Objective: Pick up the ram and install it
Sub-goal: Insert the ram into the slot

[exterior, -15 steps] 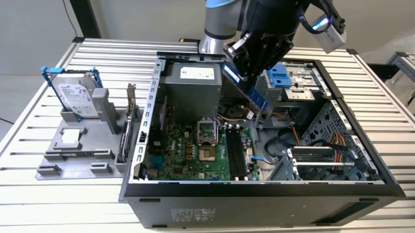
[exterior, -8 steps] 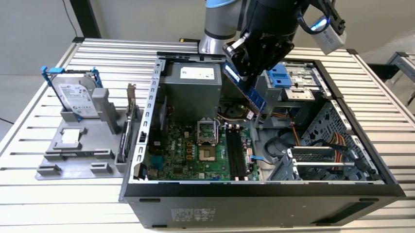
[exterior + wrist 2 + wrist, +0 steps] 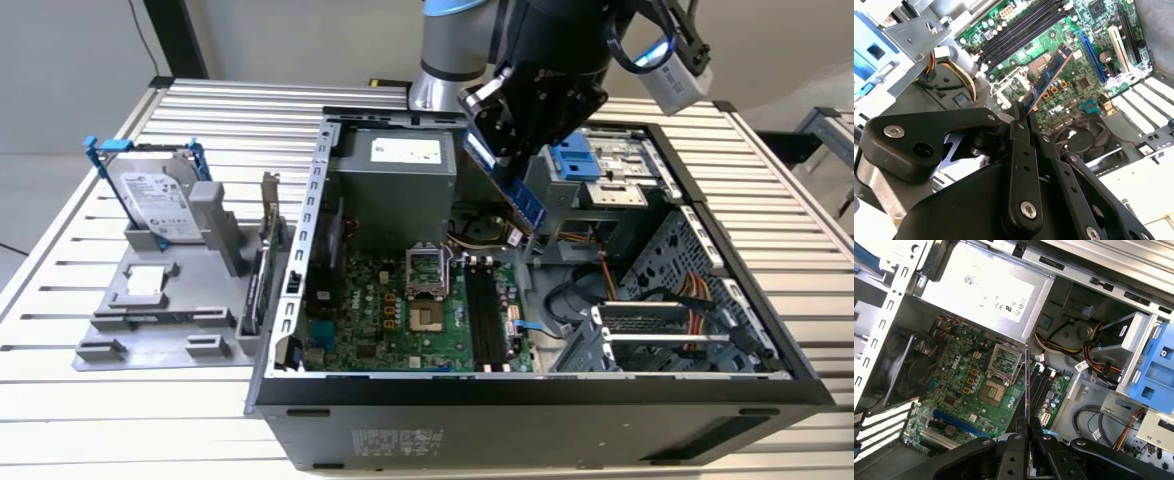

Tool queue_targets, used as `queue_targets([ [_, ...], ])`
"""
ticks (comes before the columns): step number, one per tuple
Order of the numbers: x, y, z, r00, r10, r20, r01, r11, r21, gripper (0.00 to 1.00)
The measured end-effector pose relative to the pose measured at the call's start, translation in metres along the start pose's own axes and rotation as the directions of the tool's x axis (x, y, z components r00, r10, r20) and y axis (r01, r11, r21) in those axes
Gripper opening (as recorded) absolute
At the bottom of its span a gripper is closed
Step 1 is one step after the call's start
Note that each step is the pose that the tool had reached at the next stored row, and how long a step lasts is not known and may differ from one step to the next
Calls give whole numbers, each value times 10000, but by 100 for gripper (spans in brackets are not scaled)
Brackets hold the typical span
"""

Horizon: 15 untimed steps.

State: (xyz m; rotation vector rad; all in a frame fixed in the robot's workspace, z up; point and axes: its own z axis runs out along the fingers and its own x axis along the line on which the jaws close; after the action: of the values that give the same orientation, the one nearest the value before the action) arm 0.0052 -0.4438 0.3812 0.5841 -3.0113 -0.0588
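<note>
Bench (image 3: 240,110) carries open case (image 3: 534,395); motherboard (image 3: 387,310) sits below the tool (image 3: 1021,106). Tool grips the ram (image 3: 1050,76) by one end, stick in air near the memory slots (image 3: 1024,30), not seated. Best: square it parallel to a slot, keep it vertical

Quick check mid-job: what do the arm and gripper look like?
The arm is silver-grey with a blue ring at its joint. The gripper is black, its fingers jointed link bars fastened with silver screws. A grey box with a looped dark cable is mounted beside it.
</note>
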Motion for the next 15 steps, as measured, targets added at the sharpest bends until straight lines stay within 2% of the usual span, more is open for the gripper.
queue_targets([
  [2, -3, -2, 1, 10000, 56, 21, -56, 10000, -2, 0],
  [12, -4, -2, 1, 10000, 77, 24, -77, 10000, -2, 0],
  [15, -4, -3, 1, 9999, 82, 86, -82, 10000, -2, 0],
])
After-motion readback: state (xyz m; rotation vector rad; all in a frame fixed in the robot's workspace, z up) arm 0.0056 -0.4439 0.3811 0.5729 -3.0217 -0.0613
